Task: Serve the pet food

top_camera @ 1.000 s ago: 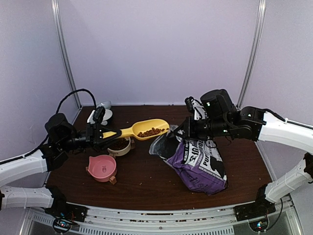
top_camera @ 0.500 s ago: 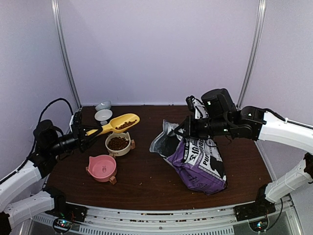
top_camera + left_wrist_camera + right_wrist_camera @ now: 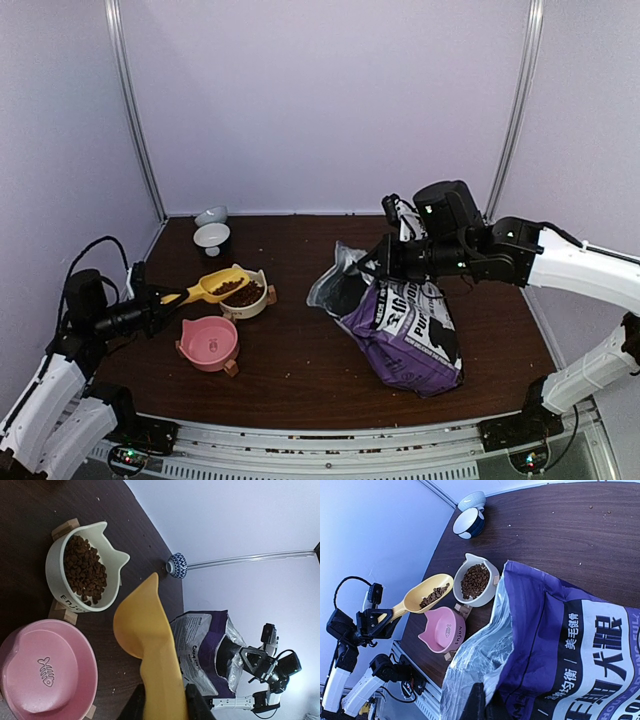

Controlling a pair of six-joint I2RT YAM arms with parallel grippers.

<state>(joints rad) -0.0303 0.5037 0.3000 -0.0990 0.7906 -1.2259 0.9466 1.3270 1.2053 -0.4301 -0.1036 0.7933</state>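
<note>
Scoop (image 3: 213,288) sticks out right of the left end effector (image 3: 160,301) with pet food (image 3: 229,286) in it, far bowl (image 3: 251,299) just past its tip, near bowl (image 3: 208,344) in front, bag (image 3: 408,335) on the table (image 3: 300,255) under the right end effector (image 3: 385,263).

Left arm (image 3: 55,350) folded low, its fingers (image 3: 131,708) clamped, right arm (image 3: 520,255) reaching inward, its fingers (image 3: 472,702) pinched

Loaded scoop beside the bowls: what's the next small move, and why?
Probably shift the yellow scoop over the pink bowl and tip it. The scoop in the left gripper carries pet food, the pink bowl is empty, and the white bowl already holds some. The right gripper pinches the bag.
</note>
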